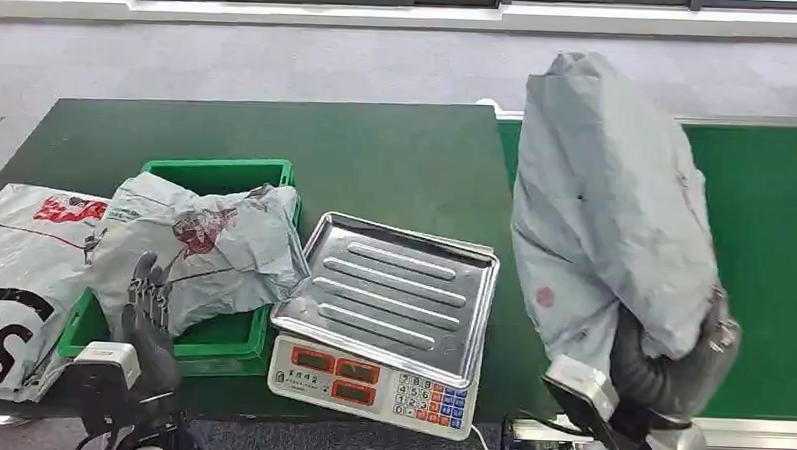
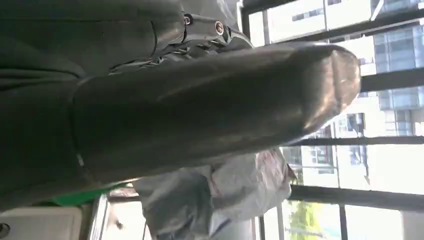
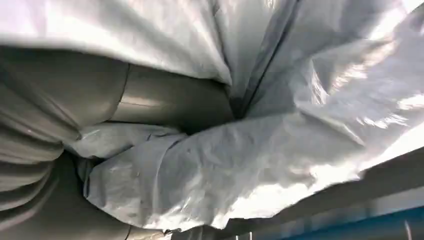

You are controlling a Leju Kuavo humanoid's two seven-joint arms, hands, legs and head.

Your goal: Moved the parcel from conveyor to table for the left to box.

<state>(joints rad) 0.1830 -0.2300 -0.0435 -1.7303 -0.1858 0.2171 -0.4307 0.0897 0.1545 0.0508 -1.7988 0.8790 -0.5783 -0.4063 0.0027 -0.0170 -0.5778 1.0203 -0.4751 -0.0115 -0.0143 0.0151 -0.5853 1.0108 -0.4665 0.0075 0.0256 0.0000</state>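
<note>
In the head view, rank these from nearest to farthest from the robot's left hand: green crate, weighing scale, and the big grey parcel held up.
From the left hand:
1. Green crate, right beside it.
2. Weighing scale, middle of table.
3. Big grey parcel, far right, held by the right hand.

On the table (image 1: pixel 397 155) a scale (image 1: pixel 369 379) stands near the front edge with a tray (image 1: pixel 392 290) on top of it; just left of it sits a crate (image 1: pixel 226 174) with a crumpled parcel (image 1: pixel 209 248) lying in and over it, and left of the crate another bag (image 1: pixel 23 272) lies at the table's left end. The conveyor (image 1: pixel 774 248) runs along the table's right side, and over the seam between the two the right hand (image 1: pixel 695 360) holds a large parcel (image 1: pixel 610 202) up, raised above the surface. The left hand (image 1: pixel 149 316) sits at the front edge before the crate, close to the parcel in it
</note>
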